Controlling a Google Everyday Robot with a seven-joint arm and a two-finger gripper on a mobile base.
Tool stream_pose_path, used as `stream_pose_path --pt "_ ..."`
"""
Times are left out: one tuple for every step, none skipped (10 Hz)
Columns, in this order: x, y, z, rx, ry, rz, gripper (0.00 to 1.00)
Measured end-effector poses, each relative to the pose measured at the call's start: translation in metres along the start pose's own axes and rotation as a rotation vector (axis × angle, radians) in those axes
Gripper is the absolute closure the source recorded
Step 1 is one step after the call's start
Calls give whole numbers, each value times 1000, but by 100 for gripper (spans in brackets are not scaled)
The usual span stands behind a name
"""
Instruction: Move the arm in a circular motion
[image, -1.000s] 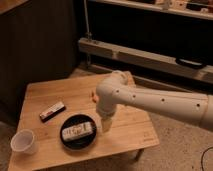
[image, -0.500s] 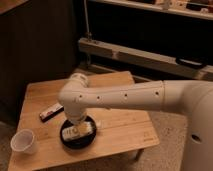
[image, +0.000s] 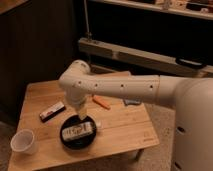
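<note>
The arm (image: 125, 89) is a thick white tube with small dark dots. It reaches in from the right across the wooden table (image: 125, 131) to a rounded elbow (image: 75, 80). From the elbow a short segment points down. Its pale tip, the gripper (image: 80, 113), hangs well above a black bowl (image: 66, 139).
The bowl holds a white packet (image: 78, 131). A white cup (image: 22, 141) stands at the table's front left corner. A dark bar (image: 52, 111) lies left of the bowl, and an orange item (image: 102, 103) and a bluish item (image: 132, 102) lie behind the arm. Dark shelving (image: 150, 55) stands behind the table.
The elbow has swung left across the table since a second ago and has now risen slightly. The tip went from right of the bowl to over it.
</note>
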Motion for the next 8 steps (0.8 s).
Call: stream_pose_path --pt "-21 16 -8 -15 -16 -3 33" --pt "-33 25 -12 -22 -27 -7 33" --pt "-43 33 -16 -27 -34 -8 33" --pt "-48 35 -17 -28 -41 -5 33" --pt "-49 36 -20 -28 -51 6 33" --pt "-50 39 -22 -30 -55 25 33" --pt "-61 38 -23 -28 -62 47 33" --pt "-71 37 -24 -28 -67 67 33"
